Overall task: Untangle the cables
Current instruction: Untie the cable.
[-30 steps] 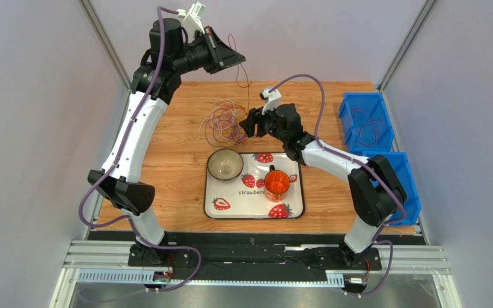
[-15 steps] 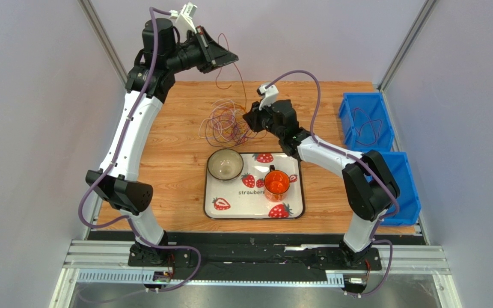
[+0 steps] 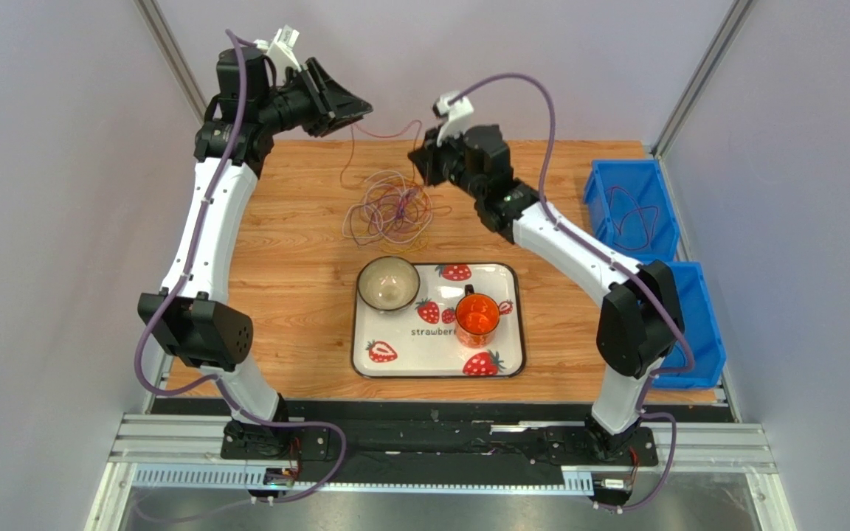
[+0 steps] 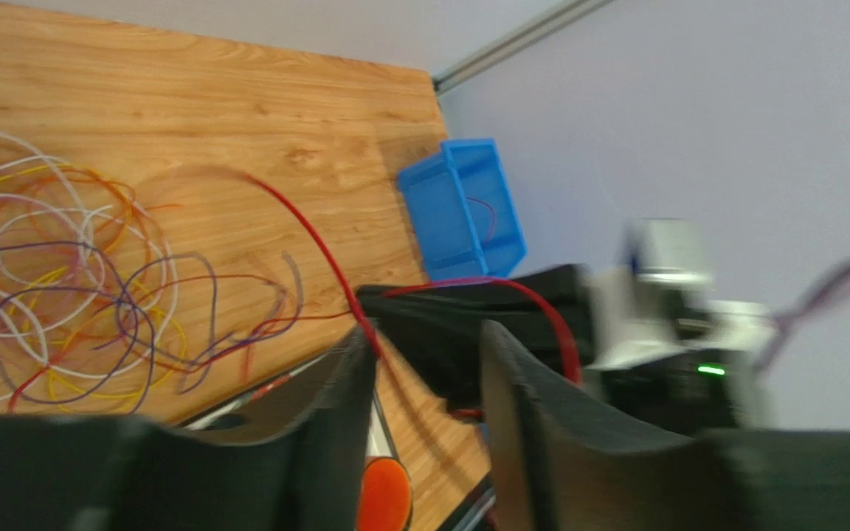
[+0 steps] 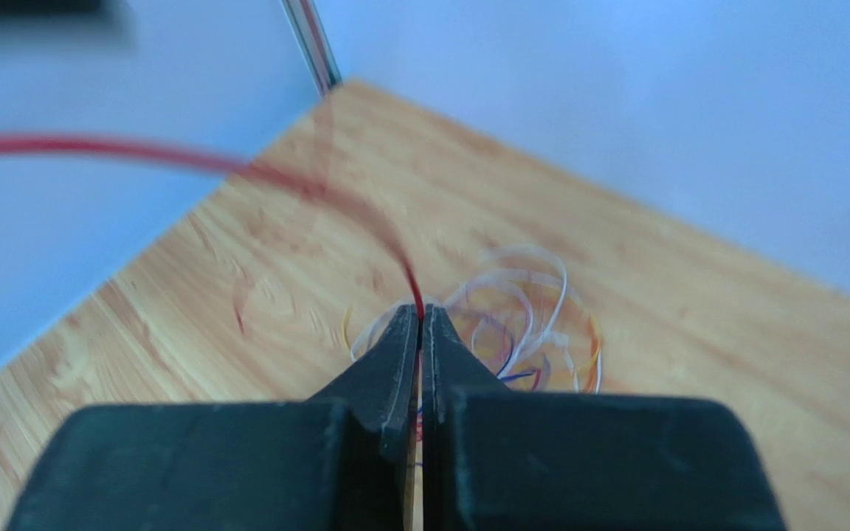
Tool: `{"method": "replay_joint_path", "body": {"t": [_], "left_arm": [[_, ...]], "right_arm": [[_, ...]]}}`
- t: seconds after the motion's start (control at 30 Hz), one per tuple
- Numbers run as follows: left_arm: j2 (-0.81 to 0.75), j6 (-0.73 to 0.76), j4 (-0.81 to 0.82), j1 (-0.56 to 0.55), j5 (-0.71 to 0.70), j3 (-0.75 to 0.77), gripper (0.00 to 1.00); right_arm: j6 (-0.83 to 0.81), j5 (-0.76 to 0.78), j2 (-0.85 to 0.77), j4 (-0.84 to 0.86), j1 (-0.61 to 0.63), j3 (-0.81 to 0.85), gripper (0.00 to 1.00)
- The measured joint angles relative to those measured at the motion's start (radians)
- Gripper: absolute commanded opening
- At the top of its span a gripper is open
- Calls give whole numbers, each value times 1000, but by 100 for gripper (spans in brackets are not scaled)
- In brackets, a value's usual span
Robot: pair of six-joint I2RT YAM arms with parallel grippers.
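Pinching the red cable in the right tool, pressed fully together on it, well above the bench. Holding the left tool spread, seemingly touching that same strand with one finger, not clamping it. Leaving the other cables heaped in a tangle on the far middle of the bench, beyond the bowl. Risking, probably, dragging the whole heap upward or tightening a knot by pulling on a loop threaded through the others. Risking also snagging the strand on the spread finger.

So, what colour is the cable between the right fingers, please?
Red cable, best in right wrist view.
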Motion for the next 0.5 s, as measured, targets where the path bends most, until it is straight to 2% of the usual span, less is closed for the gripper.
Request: {"method": "replay_joint_path", "body": {"t": [0.07, 0.13, 0.3, 0.4, 0.5], "left_arm": [[-2, 10, -2, 19, -3, -50, 60], [-6, 21, -5, 26, -12, -111, 61], [-35, 41, -4, 25, -33, -244, 62], [-65, 47, 10, 24, -37, -315, 63], [-93, 47, 53, 24, -33, -369, 67]], "right_arm": [[-15, 0, 5, -51, 0, 137, 0], [-27, -1, 23, -96, 1, 319, 0], [-29, -14, 45, -147, 1, 639, 0], [-24, -24, 44, -140, 3, 716, 0], [-18, -31, 46, -143, 7, 715, 0]]}}
